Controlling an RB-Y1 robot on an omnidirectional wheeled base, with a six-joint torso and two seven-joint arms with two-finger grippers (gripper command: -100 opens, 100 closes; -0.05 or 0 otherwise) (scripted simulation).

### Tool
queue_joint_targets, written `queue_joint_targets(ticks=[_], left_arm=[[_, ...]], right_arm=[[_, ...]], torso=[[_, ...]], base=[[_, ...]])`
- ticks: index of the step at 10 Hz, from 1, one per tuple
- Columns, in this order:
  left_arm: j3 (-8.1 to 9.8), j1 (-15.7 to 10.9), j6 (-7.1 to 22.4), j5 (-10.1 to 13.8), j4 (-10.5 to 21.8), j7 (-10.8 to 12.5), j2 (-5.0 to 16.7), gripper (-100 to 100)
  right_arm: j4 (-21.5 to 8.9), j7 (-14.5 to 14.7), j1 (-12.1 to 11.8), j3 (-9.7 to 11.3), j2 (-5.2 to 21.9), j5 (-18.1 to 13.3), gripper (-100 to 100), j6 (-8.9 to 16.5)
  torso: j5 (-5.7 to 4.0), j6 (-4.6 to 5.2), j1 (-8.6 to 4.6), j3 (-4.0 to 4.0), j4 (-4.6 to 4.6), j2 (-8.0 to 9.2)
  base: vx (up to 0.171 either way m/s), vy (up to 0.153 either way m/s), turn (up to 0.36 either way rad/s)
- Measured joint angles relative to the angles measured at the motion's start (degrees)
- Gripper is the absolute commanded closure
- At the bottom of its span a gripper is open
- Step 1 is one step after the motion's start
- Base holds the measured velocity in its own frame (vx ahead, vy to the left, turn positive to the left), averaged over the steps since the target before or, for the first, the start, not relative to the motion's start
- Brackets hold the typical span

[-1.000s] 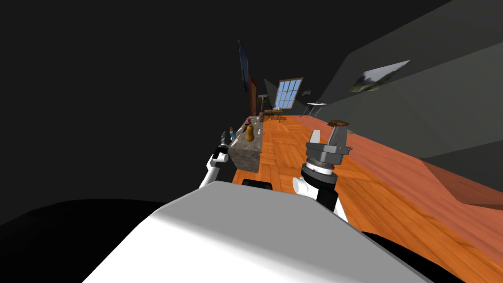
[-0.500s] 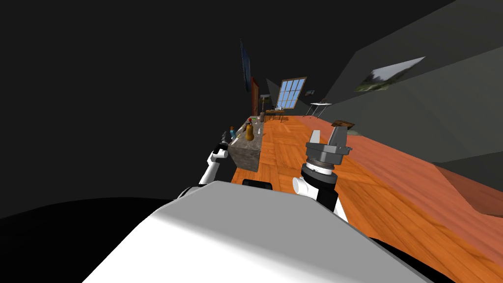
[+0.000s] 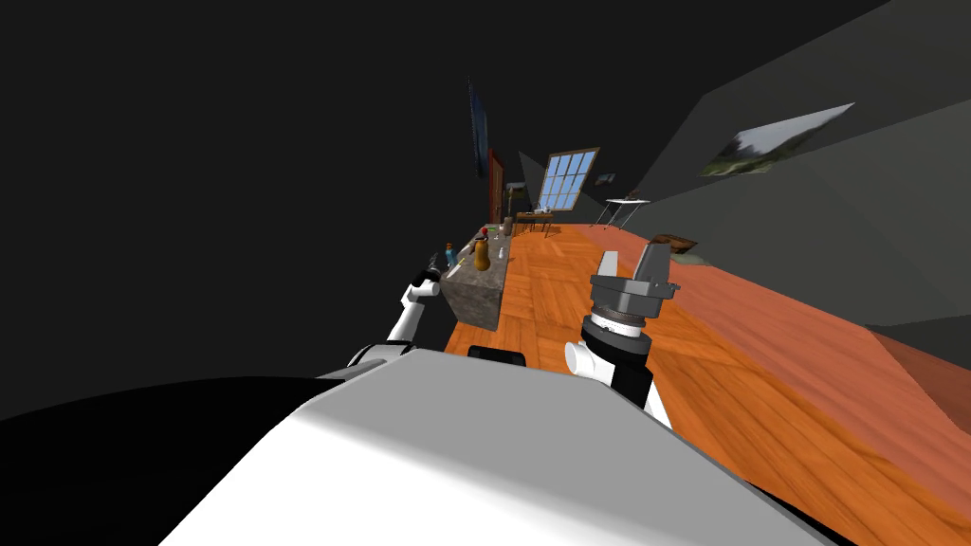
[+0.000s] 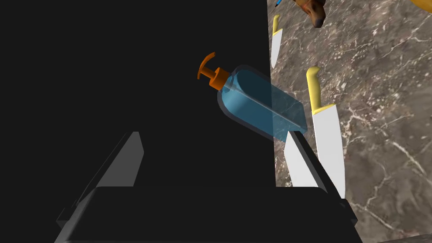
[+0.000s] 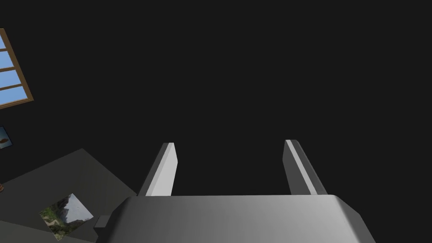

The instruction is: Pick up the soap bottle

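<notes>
Left wrist view: left gripper (image 4: 217, 164) spread wide, empty, to straddle the soap bottle (image 4: 261, 103) at its one o'clock, on the counter (image 4: 379, 105) edge beside a knife (image 4: 329, 135). Right gripper (image 3: 631, 258) likewise spread, idle.

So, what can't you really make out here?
1. Left wrist view: a brown thing and a yellow thing on the marble counter are cut off by the picture's edge, so I cannot name them.
2. Left wrist view: the larger knife is partly hidden behind a finger of the left gripper.
3. Head view: the soap bottle is too small to show how near that gripper is.
</notes>
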State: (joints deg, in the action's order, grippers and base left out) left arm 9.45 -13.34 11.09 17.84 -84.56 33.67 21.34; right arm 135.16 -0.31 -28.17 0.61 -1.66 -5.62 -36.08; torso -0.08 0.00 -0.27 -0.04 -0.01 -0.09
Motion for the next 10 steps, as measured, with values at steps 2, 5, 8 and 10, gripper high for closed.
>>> queue_joint_targets(ticks=[2, 5, 8, 10], left_arm=[[0.00, -2.9, 2.4, 1.3, 3.9, 2.2, 1.4, -100], [0.51, -6.9, 7.4, 2.2, 8.0, 5.0, 2.2, -100], [0.40, -10.5, 10.7, 3.4, 12.6, 7.0, 3.3, -100], [0.41, -13.4, 13.2, 4.6, 16.2, 8.9, 4.3, -100]], right_arm=[[0.0, 0.0, 0.0, 0.0, 0.0, 0.0, 0, 0.0], [0.0, 0.0, 0.0, 0.0, 0.0, 0.0, 0, 0.0], [0.0, 0.0, 0.0, 0.0, 0.0, 0.0, 0, 0.0], [0.0, 0.0, 0.0, 0.0, 0.0, 0.0, 0, 0.0]], torso=[[0.01, 0.00, 0.06, -0.03, -0.01, -0.05], [0.02, 0.01, 0.10, -0.04, -0.02, -0.07], [0.04, 0.00, 0.16, -0.04, -0.03, -0.07], [0.04, 0.00, 0.15, -0.06, -0.03, -0.10]], base=[[0.006, -0.042, 0.059], [0.007, -0.031, 0.041], [0.011, -0.025, 0.068], [0.023, -0.022, 0.058]])
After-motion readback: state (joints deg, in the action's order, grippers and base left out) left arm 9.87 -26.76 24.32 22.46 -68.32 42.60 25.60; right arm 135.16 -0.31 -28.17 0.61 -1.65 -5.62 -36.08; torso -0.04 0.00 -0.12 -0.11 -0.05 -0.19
